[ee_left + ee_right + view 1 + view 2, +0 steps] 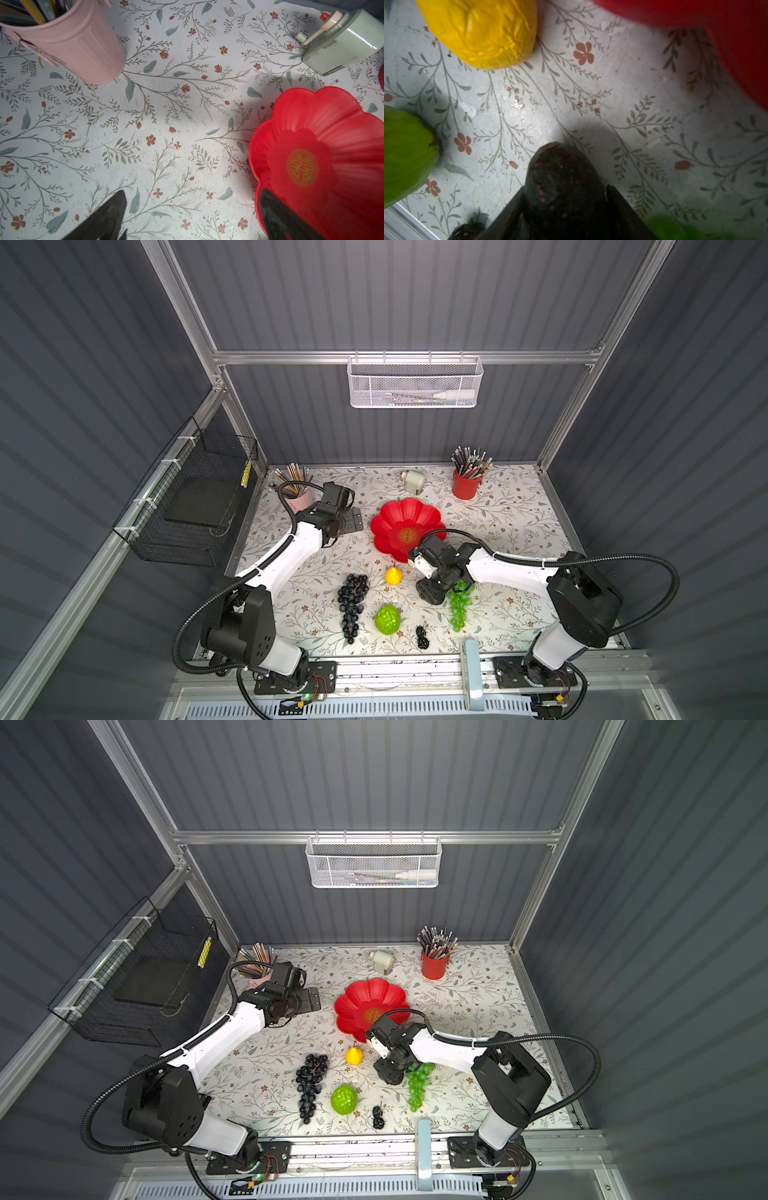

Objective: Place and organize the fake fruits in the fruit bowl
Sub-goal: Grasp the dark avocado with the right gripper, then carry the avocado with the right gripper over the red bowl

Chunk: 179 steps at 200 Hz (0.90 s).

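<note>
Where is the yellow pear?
In both top views the pear lies on the table near the middle, just in front of the bowl, with the black grapes to its left.

The wide glossy red flower-shaped bowl (392, 516) is open to approach from its left. There the floral-patterned table (166, 116) lies bare up to the pink ribbed metal pencil cup (79, 47). The left gripper (193, 216) hangs over that strip with its jaws spread wide.

Behind the bowl stand a pale green pencil sharpener (412, 482) and a red cylindrical pencil cup (465, 486), well apart.

In both top views the white-and-black right arm (511, 572) covers the bowl's near-right rim.

In front, only narrow lanes separate these items:
- the small yellow pear-like fruit (393, 576)
- the long black-purple grape bunch (352, 605)
- the lime-green knobbly ball (387, 619)
- the tiny black cluster (422, 637)
- the translucent green grape bunch (459, 608)

Right of the bowl the table is bare.
</note>
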Motion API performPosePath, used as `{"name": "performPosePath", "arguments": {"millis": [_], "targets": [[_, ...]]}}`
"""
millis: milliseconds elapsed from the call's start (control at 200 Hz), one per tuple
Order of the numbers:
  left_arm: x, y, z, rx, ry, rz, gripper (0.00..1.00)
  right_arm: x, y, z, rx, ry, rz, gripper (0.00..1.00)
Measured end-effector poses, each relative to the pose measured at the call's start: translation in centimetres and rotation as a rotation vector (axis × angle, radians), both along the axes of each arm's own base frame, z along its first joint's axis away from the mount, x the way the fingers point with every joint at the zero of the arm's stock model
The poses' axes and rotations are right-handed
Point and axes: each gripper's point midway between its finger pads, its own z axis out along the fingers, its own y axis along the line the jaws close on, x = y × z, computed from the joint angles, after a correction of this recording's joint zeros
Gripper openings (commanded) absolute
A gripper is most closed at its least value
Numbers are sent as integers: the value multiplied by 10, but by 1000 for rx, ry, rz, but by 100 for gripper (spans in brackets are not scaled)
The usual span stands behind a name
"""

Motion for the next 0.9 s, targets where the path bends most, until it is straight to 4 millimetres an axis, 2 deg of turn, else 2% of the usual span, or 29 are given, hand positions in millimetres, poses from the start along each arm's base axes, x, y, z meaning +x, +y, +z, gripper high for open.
{"name": "performPosePath", "arguments": {"millis": [150,225,385,530,630,695,800,896], "targets": [[0,0,0,0,0,0,100,-2,0,3,6,5,-3,45],[0,0,0,1,0,0,100,-4,3,12,39,5,-5,44],[1,2,1,10,-4,7,100,-2,8,56,174,-7,-34,39],[1,4,1,17,-8,13,100,17,-1,94,256,-15,-102,40],[1,4,1,19,-8,13,100,44,-11,117,276,-52,-138,40],[1,4,1,21,-9,15,100,71,-14,134,264,-98,-154,39],[1,4,1,20,-8,14,100,127,-7,157,231,-205,-163,38],[1,4,2,19,-9,9,100,165,4,163,200,-280,-153,40]]}}
